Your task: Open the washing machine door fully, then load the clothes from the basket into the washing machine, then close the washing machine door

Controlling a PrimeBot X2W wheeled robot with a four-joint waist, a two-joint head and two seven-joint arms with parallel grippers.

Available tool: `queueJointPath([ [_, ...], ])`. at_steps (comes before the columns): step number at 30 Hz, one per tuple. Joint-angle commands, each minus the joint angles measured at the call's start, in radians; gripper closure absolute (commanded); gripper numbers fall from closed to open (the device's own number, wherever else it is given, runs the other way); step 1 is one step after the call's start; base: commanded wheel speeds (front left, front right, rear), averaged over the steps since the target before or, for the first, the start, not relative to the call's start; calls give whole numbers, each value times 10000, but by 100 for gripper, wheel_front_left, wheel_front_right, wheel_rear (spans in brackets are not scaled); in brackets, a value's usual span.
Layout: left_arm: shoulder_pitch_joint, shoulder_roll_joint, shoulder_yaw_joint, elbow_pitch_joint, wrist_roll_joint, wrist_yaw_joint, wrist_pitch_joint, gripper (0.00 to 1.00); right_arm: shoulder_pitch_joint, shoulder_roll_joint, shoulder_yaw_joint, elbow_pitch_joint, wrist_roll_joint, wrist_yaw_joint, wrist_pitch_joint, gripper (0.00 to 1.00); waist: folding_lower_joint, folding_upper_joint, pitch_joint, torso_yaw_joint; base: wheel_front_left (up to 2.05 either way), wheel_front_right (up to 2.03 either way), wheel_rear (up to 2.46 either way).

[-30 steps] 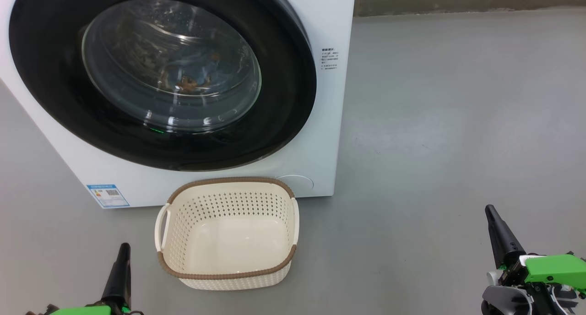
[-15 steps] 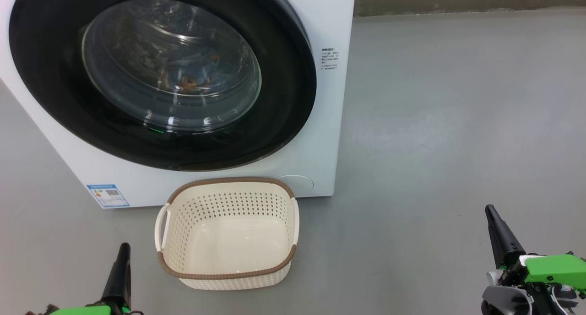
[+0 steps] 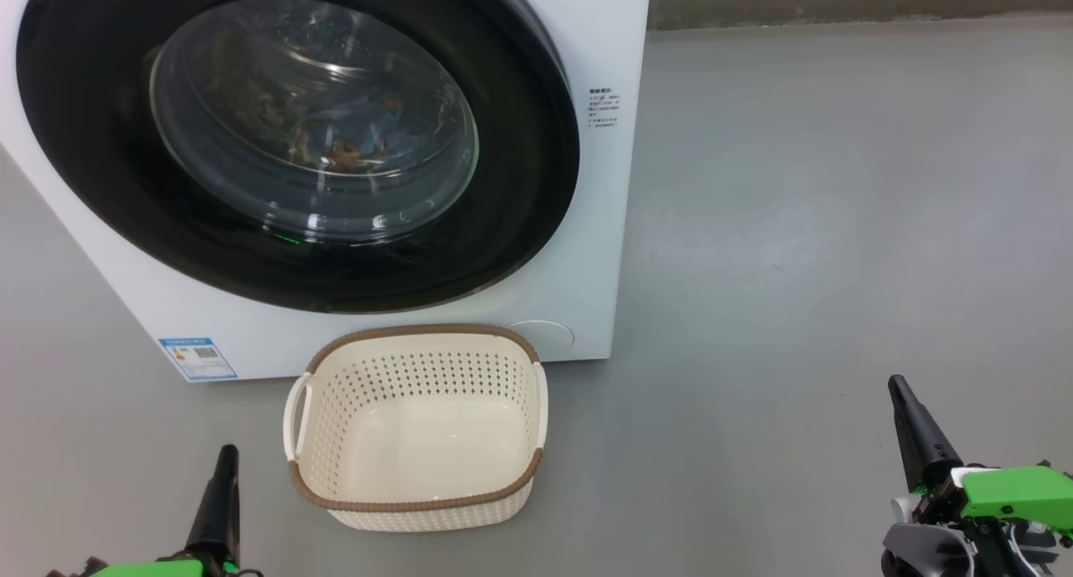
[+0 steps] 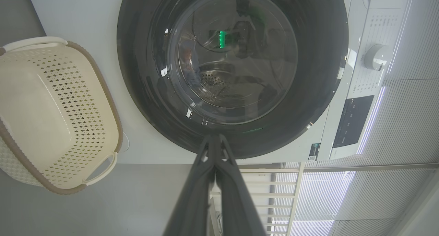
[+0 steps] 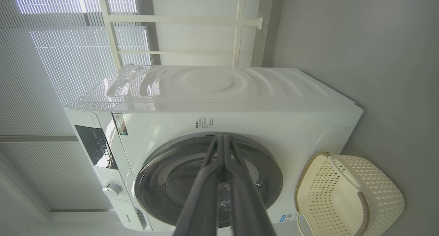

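Note:
The white washing machine (image 3: 603, 225) fills the upper left of the head view, and its black-rimmed round door (image 3: 520, 174) lies flush against the front, shut. Behind the glass bowl, light-blue clothes (image 3: 369, 137) with orange-brown print rest in the drum. On the floor just before the machine stands the cream basket (image 3: 419, 501) with its brown rim, nothing in it. My left gripper (image 3: 226, 455) is shut at the lower left, beside the basket. Low at the right, well away from the machine, my right gripper (image 3: 899, 386) is shut too. The door (image 4: 144, 102) and basket (image 4: 51, 102) also appear in the left wrist view.
Grey floor (image 3: 838, 225) stretches to the right of the machine, up to a low wall base (image 3: 838, 7) at the back. A blue label (image 3: 197, 357) marks the machine's lower left corner. White window blinds (image 5: 51, 74) hang behind the machine.

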Motion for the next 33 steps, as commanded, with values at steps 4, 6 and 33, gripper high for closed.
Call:
queueJointPath([
  [4, -462, 87, 336, -305, -66, 4, 74, 100, -415, -100, 180, -304, 18, 4, 50, 100, 0, 0, 0, 0, 0, 0, 0],
  [6, -462, 87, 336, -305, -66, 4, 74, 100, -415, -100, 180, -304, 18, 4, 50, 100, 0, 0, 0, 0, 0, 0, 0],
  [33, -461, 87, 336, -309, -66, 4, 73, 100, -415, -99, 179, -304, 18, 4, 51, 100, 0, 0, 0, 0, 0, 0, 0],
])
